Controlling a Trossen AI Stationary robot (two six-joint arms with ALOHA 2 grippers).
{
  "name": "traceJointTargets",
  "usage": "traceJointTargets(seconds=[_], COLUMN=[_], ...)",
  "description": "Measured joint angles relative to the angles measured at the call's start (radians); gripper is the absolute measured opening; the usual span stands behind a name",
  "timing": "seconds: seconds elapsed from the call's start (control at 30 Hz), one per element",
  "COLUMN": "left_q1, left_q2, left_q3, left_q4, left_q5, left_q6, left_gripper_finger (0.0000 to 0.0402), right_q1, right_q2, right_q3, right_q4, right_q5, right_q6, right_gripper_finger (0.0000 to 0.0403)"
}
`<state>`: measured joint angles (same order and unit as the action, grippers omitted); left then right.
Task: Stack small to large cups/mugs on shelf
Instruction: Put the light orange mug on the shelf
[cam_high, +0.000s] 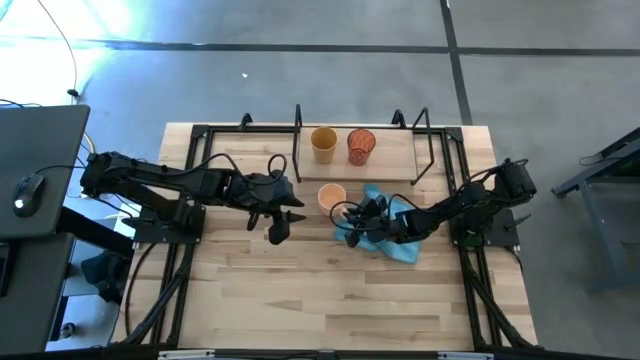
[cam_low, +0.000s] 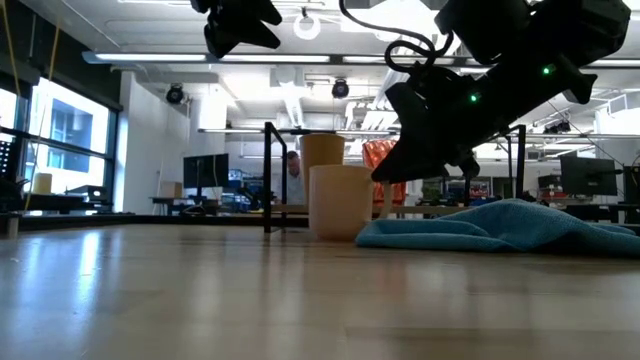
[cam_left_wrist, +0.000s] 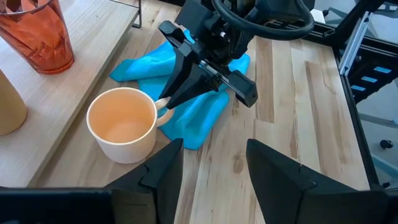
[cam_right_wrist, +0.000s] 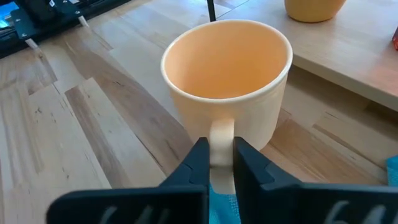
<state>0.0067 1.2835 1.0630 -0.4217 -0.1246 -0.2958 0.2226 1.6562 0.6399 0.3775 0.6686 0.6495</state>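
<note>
The light orange mug (cam_high: 331, 196) stands upright on the table just in front of the shelf (cam_high: 385, 168). My right gripper (cam_right_wrist: 219, 155) is shut on its handle. On the shelf's wooden board stand the mustard-yellow cup (cam_high: 323, 143) and, beside it, the patterned red cup (cam_high: 361, 146). My left gripper (cam_left_wrist: 214, 163) hangs open above the table to the mug's left, touching nothing. My right gripper pinches the mug's handle (cam_right_wrist: 221, 138) between its two fingers (cam_right_wrist: 198, 163), one on each flat side of the loop. The fingers come from the table's right side, slanting a little downward. The mug stands upright with its base on the table.
A blue cloth (cam_high: 395, 238) lies crumpled on the table under my right gripper and wrist. The shelf's thin black rods (cam_high: 297, 150) rise at both ends of the board. Open tabletop lies toward the near edge (cam_high: 330, 310).
</note>
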Motion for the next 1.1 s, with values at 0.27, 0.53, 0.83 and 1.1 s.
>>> traceJointTargets(seconds=[0.27,0.53,0.83,1.1], left_q1=[0.000,0.000,0.000,0.000], left_q2=[0.000,0.000,0.000,0.000], left_q3=[0.000,0.000,0.000,0.000], left_q4=[0.000,0.000,0.000,0.000], left_q5=[0.000,0.000,0.000,0.000], left_q6=[-0.008,-0.008,-0.003,0.023], left_gripper_finger=[0.0166,0.0166,0.0166,0.0165], right_q1=[0.007,0.046,0.079,0.140], right_q2=[0.000,0.000,0.000,-0.001], right_q3=[0.000,0.071,0.263,0.337], right_q4=[0.003,-0.081,-0.510,-0.789], right_q5=[0.015,0.069,0.114,0.190], right_q6=[0.070,0.072,0.157,0.412], right_gripper_finger=[0.0010,0.0008,0.0007,0.0007])
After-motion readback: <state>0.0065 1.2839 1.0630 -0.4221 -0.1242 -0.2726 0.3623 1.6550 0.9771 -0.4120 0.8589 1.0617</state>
